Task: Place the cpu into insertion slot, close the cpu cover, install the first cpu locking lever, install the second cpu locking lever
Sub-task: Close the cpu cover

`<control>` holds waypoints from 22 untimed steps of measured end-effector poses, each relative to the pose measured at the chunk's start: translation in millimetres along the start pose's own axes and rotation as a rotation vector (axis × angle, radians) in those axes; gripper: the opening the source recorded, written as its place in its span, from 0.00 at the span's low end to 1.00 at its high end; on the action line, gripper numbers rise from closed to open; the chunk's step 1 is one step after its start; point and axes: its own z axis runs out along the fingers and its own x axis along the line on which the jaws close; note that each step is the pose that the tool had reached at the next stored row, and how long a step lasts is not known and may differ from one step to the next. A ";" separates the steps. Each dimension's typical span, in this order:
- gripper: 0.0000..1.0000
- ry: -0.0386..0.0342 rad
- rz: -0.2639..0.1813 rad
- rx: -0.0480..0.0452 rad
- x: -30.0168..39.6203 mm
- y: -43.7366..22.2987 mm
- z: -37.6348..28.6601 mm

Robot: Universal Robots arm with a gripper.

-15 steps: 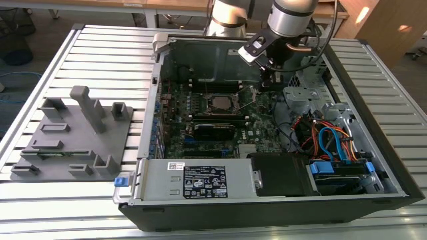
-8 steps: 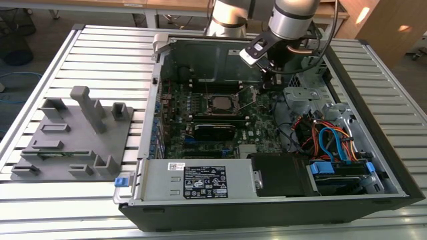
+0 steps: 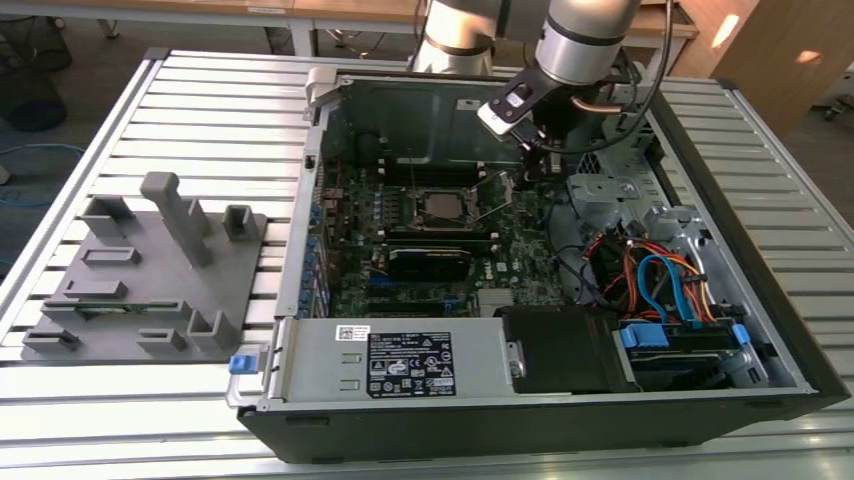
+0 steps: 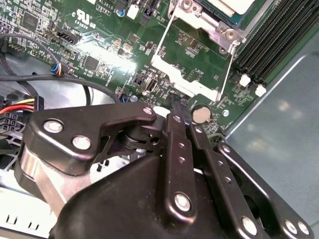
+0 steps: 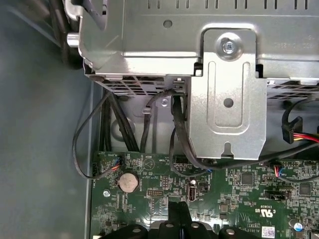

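black-fingered gripper (image 4: pixel 178 107): fingertips closed together, nothing visible between | position: just beside square silver-rimmed insertion slot (image 3: pixel 411 206) | dull silver-grey square cpu (image 3: pixel 438 205): seated in that slot

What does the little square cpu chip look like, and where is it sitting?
The cpu is a small, flat square with a dull silver-grey metal top. It lies level in the insertion slot in the middle of the green board, and the silver cpu cover stands open beside it. In the second wrist view, a pale corner of it peeks into view. The gripper is off to one side, not touching it.
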 end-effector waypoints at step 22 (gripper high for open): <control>0.10 0.0003 0.000 0.0000 0.2 -19.5 0.0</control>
